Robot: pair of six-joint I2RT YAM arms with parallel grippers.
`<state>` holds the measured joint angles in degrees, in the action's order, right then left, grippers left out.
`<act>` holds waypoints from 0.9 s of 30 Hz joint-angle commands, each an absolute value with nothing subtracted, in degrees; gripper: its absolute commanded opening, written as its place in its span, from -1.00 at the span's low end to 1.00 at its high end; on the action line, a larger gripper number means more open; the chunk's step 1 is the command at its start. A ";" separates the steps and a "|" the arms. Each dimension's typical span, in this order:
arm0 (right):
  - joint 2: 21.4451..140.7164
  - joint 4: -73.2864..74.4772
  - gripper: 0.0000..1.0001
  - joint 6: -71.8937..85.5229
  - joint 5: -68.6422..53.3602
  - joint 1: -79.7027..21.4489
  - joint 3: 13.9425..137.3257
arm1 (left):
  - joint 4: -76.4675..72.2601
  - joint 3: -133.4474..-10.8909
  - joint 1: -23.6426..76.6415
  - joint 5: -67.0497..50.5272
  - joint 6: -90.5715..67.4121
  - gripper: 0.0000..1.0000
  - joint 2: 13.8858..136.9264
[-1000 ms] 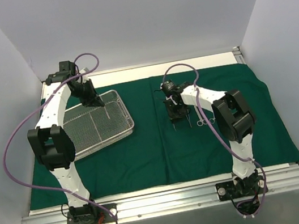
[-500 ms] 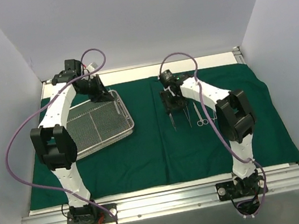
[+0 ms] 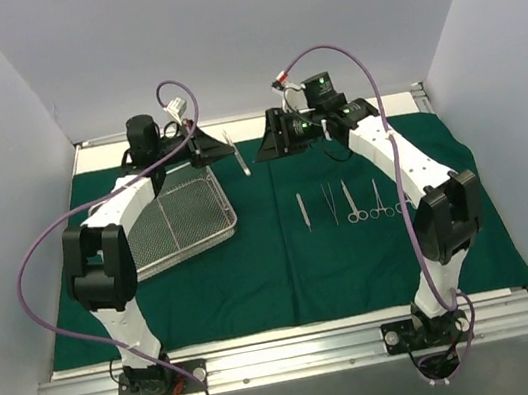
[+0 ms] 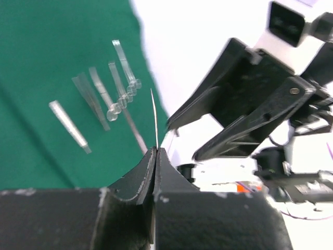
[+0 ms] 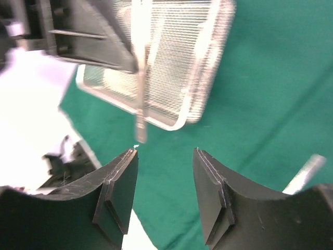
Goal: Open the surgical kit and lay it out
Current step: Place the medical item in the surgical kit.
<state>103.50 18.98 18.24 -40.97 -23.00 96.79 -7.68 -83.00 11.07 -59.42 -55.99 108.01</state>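
While the left claw [image 4: 155, 152] pinches a blurred instrument [image 5: 139, 78], the right claw [image 5: 165, 153] gapes wide

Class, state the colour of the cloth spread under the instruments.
Dark green; the cloth shows best in the top external view.

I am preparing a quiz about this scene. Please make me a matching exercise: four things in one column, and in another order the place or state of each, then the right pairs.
Things
1. left gripper
2. right gripper
3. wire-mesh tray
4. row of steel instruments

Places or states
A. lying side by side on the green cloth, right of the middle
B. open, holding nothing
C. shut on a slim instrument, raised above the cloth
D. resting on the left part of the cloth

Pairs: 1-C, 2-B, 3-D, 4-A
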 commanded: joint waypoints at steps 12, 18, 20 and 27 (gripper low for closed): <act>102.13 15.92 -0.15 19.33 -58.17 -23.29 96.07 | -50.08 -78.75 15.56 -65.83 -80.59 -0.95 105.47; 101.78 15.55 -0.97 20.21 -57.22 -23.20 95.54 | -49.66 -78.75 16.26 -66.27 -80.60 -0.95 105.56; 101.78 17.82 -1.00 19.34 -54.68 -23.20 96.06 | -43.38 -78.75 16.00 -65.75 -77.20 -0.48 105.12; 100.29 26.81 -1.00 17.75 -35.18 -22.85 92.49 | 17.07 -89.98 11.78 -51.09 -34.94 0.87 99.06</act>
<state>103.37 21.52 19.09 -45.50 -23.29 95.57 -14.11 -81.95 14.48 -59.72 -58.83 104.36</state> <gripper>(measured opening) 0.049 0.938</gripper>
